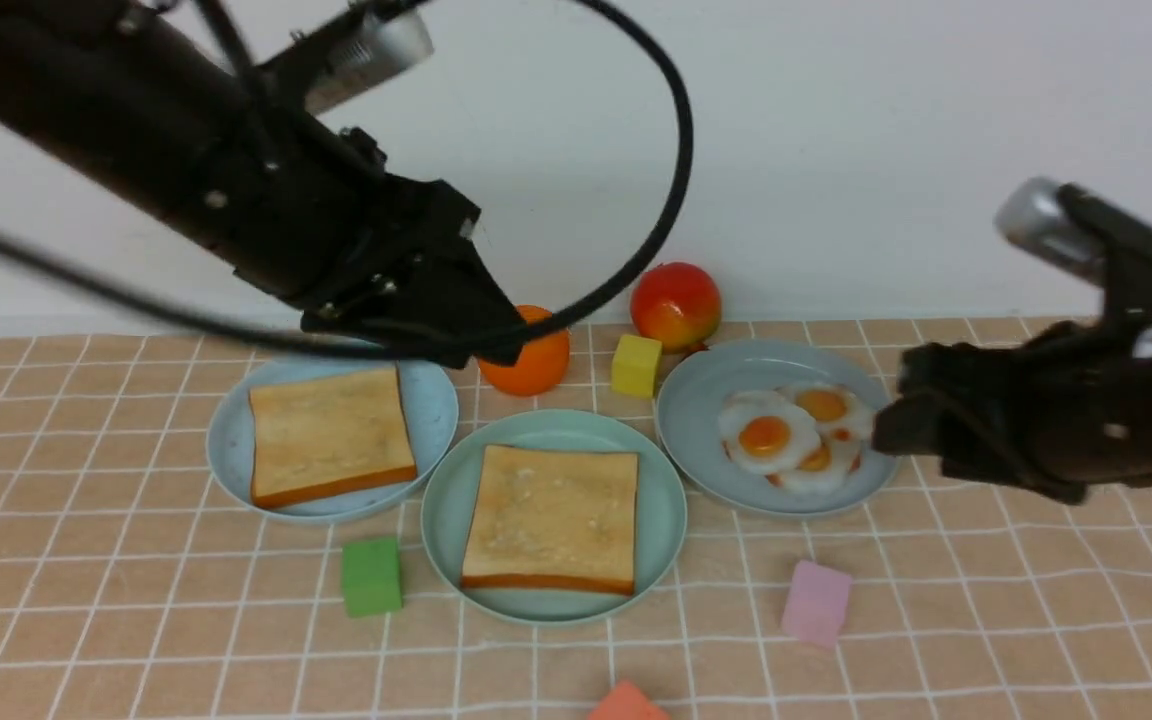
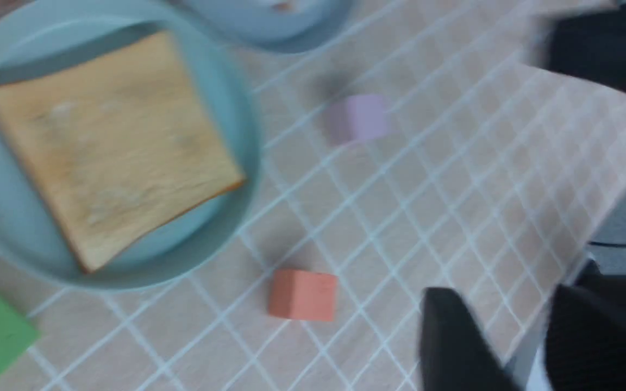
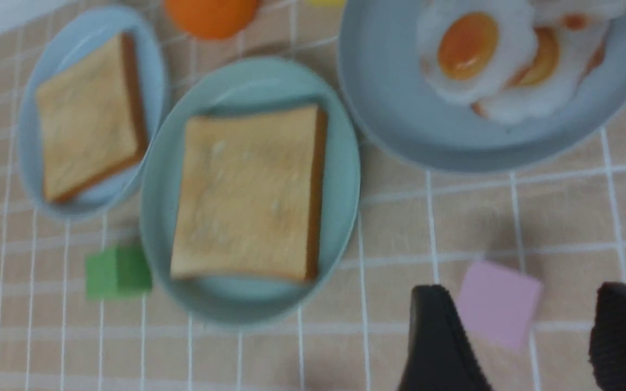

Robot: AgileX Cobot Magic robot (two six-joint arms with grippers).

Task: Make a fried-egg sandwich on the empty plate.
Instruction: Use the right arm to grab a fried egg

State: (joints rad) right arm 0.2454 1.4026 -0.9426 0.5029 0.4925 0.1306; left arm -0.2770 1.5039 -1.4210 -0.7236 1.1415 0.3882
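My left pincer (image 2: 525, 347) and right pincer (image 3: 530, 342) both hung with jaws parted, gripping nothing. A toast slice (image 1: 551, 518) lay on the mint-green plate (image 1: 441, 520), lower centre; the eggs (image 1: 786, 435) sat centre-right.

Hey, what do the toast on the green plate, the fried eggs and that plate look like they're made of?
Toast slice: probably foam or soft plastic, matte; mottled tan colour, painted-looking brown crust.
Fried eggs: likely moulded plastic, glossy; highlights on the yolks.
Mint-green plate: seems hard plastic, smooth satin finish; uniform colour, faint sheen.
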